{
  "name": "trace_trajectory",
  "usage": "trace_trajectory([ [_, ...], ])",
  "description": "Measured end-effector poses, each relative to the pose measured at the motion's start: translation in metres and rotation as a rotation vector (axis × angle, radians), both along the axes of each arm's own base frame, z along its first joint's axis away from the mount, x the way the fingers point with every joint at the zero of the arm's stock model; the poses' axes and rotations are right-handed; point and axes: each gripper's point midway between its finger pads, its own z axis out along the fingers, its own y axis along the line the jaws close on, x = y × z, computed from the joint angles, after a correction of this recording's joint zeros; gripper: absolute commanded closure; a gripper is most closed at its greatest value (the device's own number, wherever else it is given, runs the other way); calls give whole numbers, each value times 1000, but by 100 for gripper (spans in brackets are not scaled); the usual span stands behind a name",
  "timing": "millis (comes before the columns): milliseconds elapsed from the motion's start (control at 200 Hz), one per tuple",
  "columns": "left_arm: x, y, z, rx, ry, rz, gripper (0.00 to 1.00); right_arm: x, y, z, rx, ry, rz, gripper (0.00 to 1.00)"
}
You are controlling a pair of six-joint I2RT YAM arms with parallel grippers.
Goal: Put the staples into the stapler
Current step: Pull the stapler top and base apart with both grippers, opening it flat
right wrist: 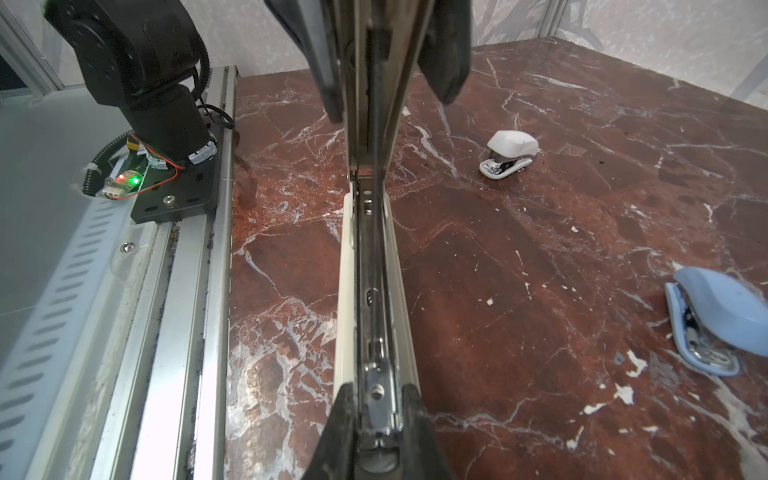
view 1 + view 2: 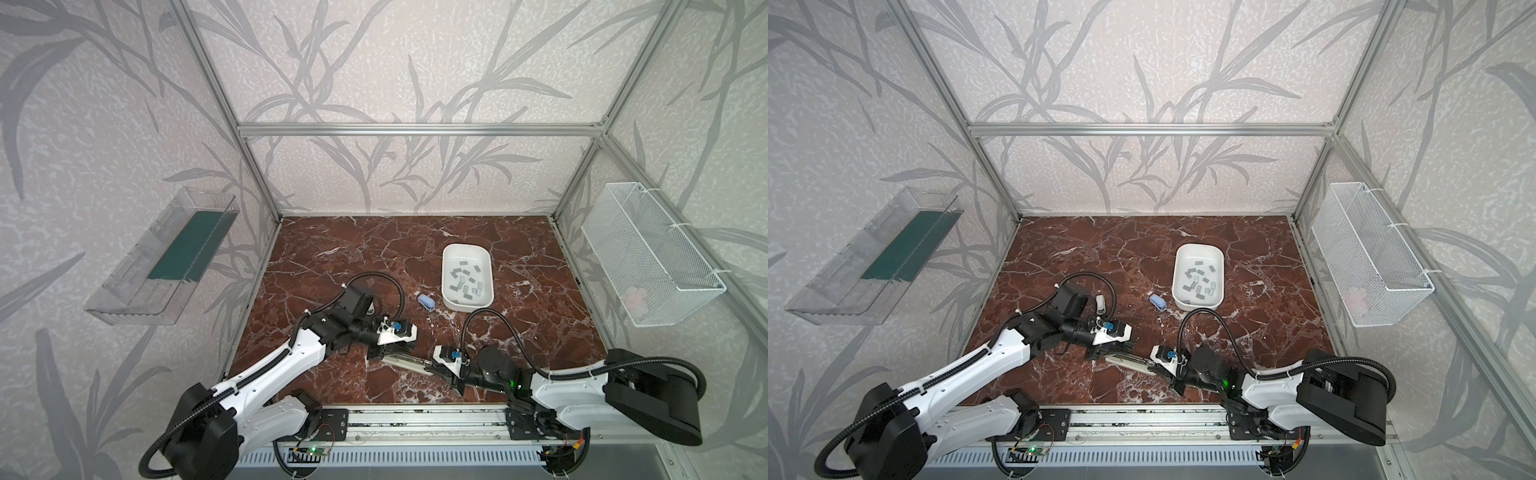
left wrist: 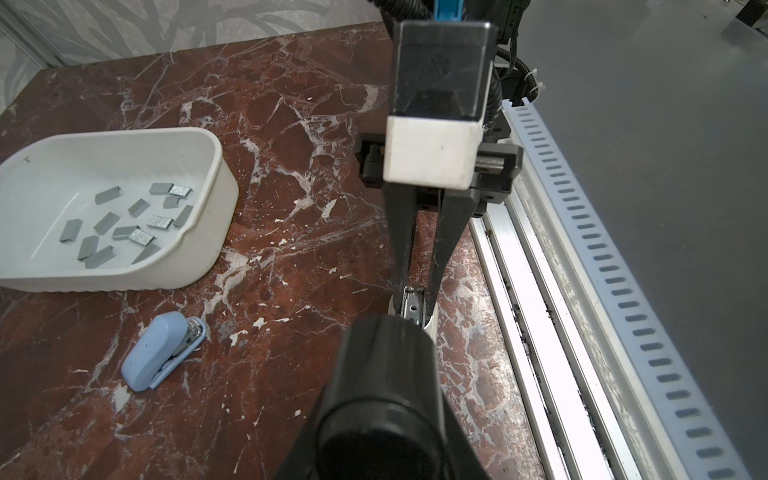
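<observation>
A long cream and metal stapler [image 2: 405,365] [image 2: 1127,362] lies open near the table's front edge, between my two grippers. My right gripper [image 2: 432,368] [image 1: 376,399] is shut on the end of its metal rail [image 3: 411,305]. My left gripper [image 2: 380,353] [image 1: 386,83] is shut on the stapler's raised upper arm at the other end. In the left wrist view a black rounded part hides the left fingers. The staples [image 2: 467,282] [image 3: 124,220] are several grey strips lying loose in a white tray [image 2: 465,246] [image 3: 216,166] at the back right.
A small blue stapler [image 2: 426,301] [image 1: 723,320] lies just left of the tray. A small white stapler [image 2: 1100,303] [image 1: 511,153] sits behind the left arm. The aluminium rail [image 2: 415,424] borders the front. A mesh basket [image 2: 648,257] and a clear shelf [image 2: 162,257] hang on the side walls.
</observation>
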Motion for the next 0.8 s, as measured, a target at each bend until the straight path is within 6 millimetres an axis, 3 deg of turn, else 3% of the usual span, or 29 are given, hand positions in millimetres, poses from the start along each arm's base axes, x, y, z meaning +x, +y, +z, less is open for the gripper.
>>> trace_trajectory([
  [110, 0, 2, -3, -11, -14, 23, 89, -3, 1, -2, -13, -4, -13, 100],
  [300, 6, 1, 1, -39, -49, 60, 79, -1, -1, 6, -2, -20, -52, 100],
  [800, 30, -7, 4, -98, -123, 173, 70, 9, -23, 34, 45, -75, -166, 100],
])
